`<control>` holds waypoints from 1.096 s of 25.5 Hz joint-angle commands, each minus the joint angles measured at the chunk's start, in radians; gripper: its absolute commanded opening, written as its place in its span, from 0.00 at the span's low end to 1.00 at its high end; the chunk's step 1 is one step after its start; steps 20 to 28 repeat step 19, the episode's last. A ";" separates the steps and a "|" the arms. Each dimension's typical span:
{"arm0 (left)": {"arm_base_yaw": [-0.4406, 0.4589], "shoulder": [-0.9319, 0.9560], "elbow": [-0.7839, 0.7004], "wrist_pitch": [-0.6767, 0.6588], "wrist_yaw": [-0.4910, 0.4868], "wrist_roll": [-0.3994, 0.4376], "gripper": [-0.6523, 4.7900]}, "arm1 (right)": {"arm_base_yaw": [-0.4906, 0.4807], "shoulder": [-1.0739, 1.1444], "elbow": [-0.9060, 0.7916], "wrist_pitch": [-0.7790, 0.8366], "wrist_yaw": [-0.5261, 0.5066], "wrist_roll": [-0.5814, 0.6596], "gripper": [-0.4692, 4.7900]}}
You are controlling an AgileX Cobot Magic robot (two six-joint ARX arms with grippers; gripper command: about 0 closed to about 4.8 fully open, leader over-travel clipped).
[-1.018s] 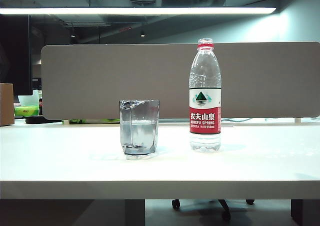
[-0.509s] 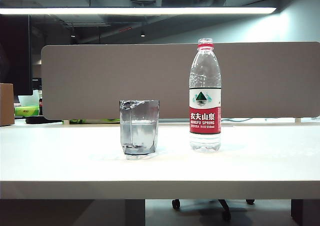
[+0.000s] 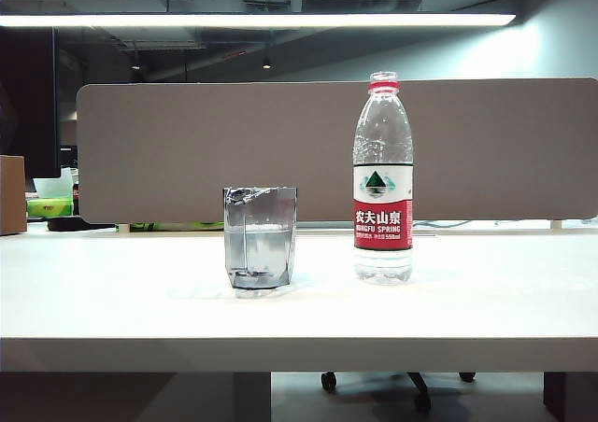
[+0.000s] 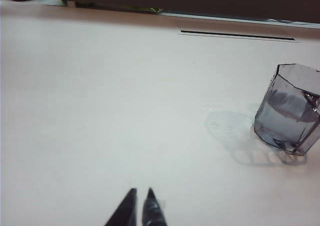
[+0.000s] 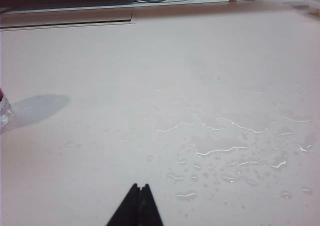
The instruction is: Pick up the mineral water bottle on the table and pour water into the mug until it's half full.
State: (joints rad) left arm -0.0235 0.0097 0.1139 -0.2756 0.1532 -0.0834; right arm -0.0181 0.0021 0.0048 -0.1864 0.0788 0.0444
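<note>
The mineral water bottle stands upright on the white table, right of the smoky-grey mug, with a gap between them. The mug holds water to roughly half its height. Neither arm shows in the exterior view. In the left wrist view my left gripper hangs over bare table, shut with nothing between its tips, well apart from the mug. My right gripper is shut and empty over the table. Only a sliver of the bottle shows at that frame's edge.
Spilled water lies in streaks and drops on the table ahead of the right gripper. A grey partition panel runs along the table's far edge, with a cable slot before it. A cardboard box sits far left.
</note>
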 commanded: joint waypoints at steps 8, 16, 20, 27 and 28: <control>0.000 -0.003 -0.106 0.212 -0.120 0.030 0.16 | 0.001 0.000 -0.003 0.011 0.005 0.000 0.09; -0.001 -0.003 -0.106 0.203 -0.175 0.021 0.16 | 0.001 0.000 -0.003 0.010 0.005 0.000 0.09; -0.001 -0.003 -0.106 0.203 -0.175 0.023 0.16 | 0.001 -0.001 -0.003 0.010 0.005 0.000 0.09; -0.001 -0.003 -0.106 0.203 -0.175 0.023 0.16 | 0.001 -0.001 -0.003 0.010 0.005 0.000 0.09; -0.001 -0.003 -0.106 0.203 -0.175 0.023 0.16 | 0.001 -0.001 -0.003 0.010 0.005 0.000 0.09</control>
